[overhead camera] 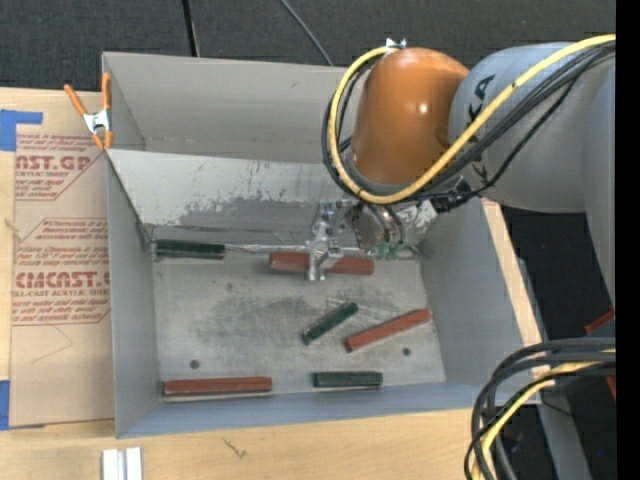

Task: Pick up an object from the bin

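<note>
Along the near wall of the bin [135, 318] we list a red-brown bar [217, 386] at left and a dark green bar [346, 379] right of it. Mid-floor lie a dark green stick [330, 322] and, just beside it, a tilted red bar [388, 330]. Farther off, near the far wall, lie a far green bar [189, 250] at left and a red-brown block [287, 261], and over its middle is the claw [319, 263], spread or pressed together we cannot tell. Our judgement of the risk: so flat a block may slip from a shallow grip.

Low, downward claw [318, 267] — arm [530, 118] from right
</note>
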Controlling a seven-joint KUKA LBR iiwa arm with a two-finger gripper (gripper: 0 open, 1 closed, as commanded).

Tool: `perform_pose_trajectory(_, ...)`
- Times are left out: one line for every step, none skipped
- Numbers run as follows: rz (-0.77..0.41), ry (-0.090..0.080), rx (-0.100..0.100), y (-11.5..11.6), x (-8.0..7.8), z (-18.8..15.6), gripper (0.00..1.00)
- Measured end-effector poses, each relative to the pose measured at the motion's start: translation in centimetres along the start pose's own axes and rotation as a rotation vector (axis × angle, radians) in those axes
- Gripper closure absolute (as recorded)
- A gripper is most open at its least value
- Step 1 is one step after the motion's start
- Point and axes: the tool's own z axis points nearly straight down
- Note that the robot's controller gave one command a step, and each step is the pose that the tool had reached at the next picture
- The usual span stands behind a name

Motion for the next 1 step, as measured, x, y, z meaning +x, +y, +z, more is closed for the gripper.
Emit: perform_pose_trajectory(0.000, 0.006, 0.001, -0.57, -0.11, -4.95, 1.00)
